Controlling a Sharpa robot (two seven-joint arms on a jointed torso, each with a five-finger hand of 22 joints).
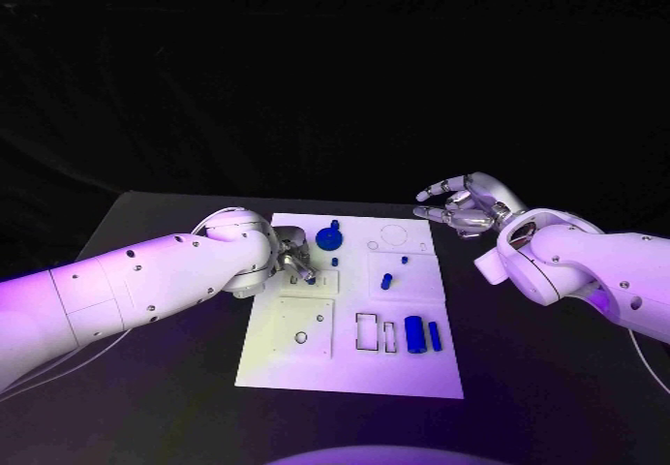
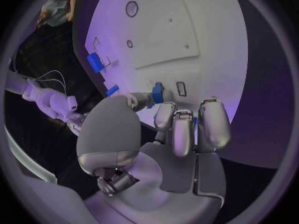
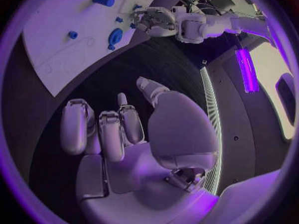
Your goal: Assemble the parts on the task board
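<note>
Evidently busy at the left hand: thumb and curled fingers closed narrow on a small blue part, pinched at the thumb tip, to judge from the left wrist view. Hovering low over the far-left area of the task board, with the fingertips pointing down at the white plate. Just beside the pinched piece, a small rectangular slot, near but not yet met. Long axis of the part roughly parallel to the long axis of that slot, so probably little turning needed. More likely a short sideways shift and a lowering, assuming this slot is the intended seat. Cannot tell whether the part touches the board.

Farther out on the board, toward its far edge and close to the left hand, a round blue part lying flat. Toward the robot's side, a blue cylinder lying beside empty rectangular outlines, well apart from both hands.

Over the black table, off the board's far right corner, the right hand: fingers loosely curled, holding nothing, well away from the slot. Clearly the left hand's move, being far nearer. Main risk: catching the slot's rim with the piece slightly skewed.
</note>
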